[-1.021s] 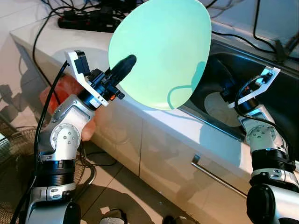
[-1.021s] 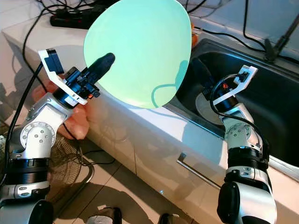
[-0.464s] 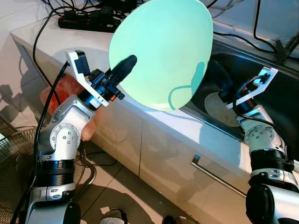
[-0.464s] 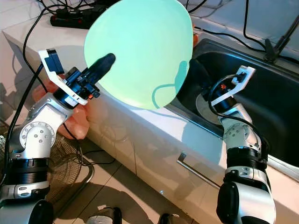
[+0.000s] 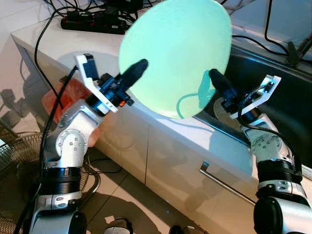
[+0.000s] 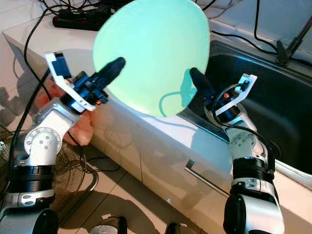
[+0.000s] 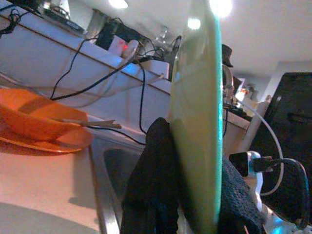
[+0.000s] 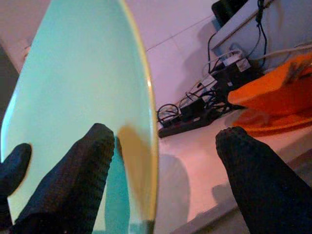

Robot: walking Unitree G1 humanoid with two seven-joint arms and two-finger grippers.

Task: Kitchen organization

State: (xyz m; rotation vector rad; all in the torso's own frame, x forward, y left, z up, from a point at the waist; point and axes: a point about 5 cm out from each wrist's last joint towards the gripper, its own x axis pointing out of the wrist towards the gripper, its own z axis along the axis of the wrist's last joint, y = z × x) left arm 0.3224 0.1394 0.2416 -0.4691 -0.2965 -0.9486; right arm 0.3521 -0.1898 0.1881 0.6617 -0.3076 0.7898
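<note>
A large pale green plate [image 5: 175, 53] is held up on edge above the counter's front. My left gripper [image 5: 138, 68] is shut on its left rim, one black finger across the plate's face. In the left wrist view the plate [image 7: 195, 122] stands edge-on between the two fingers [image 7: 151, 185]. My right gripper [image 5: 214, 80] is at the plate's lower right rim, open. In the right wrist view the plate's rim [image 8: 148, 146] lies between the spread fingers [image 8: 73, 190], close to one and apart from the other.
A dark steel sink [image 5: 278, 73] is set in the white counter [image 5: 58, 44] on the right. A black power strip [image 5: 92, 22] with cables lies at the back. An orange bowl [image 8: 273, 83] sits on the counter. A drawer handle [image 5: 229, 187] and a floor fan [image 5: 14, 165] are below.
My right gripper has moved a little across to the plate's lower right rim. The left arm has carried the plate slightly to the right.
</note>
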